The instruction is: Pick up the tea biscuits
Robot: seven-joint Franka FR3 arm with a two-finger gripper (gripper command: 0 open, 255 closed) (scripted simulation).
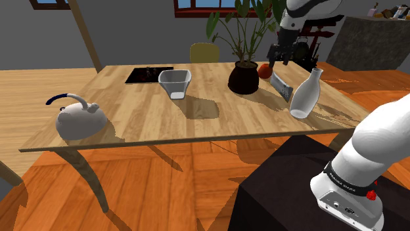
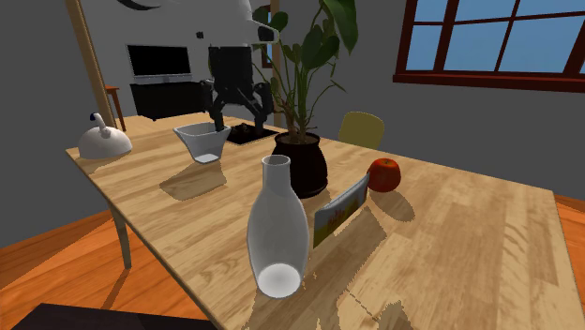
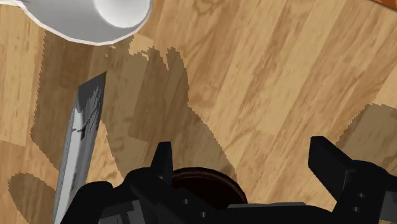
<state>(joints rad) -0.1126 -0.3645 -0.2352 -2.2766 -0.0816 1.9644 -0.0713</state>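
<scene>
One long wooden table (image 1: 158, 118) takes up most of the shoulder view, and everything else stands on it or hangs over it; the white arm (image 1: 374, 151) rises from its dark stand (image 1: 282, 197) at that view's lower right, and its hand end shows above the table's far side. Next in size is the leafy plant (image 1: 246, 29) in a dark round pot (image 1: 243, 79), near the middle of the far edge; toward the shoulder view's left sits a white kettle (image 1: 79, 119) with a blue handle, well apart from the rest. A pale, narrow-necked bottle (image 1: 307, 95) stands upright toward that view's right; a white bowl (image 1: 174, 83) sits between the kettle and the pot. The biscuit packet (image 1: 281, 86) is a thin flat pack standing on its long edge between the pot and the bottle; in the second exterior view the biscuit packet (image 2: 339, 208) shows a printed face. The black gripper (image 1: 278, 56) hangs in the air beside the plant, well off to one side of the packet, touching nothing; its fingers (image 3: 162, 162) stand wide apart with nothing clasped, and in the wrist view the packet lies outside one finger, not gripped. Smallest is a red apple (image 1: 265, 70), just beside the end of the packet nearer the plant and near the pot.
</scene>
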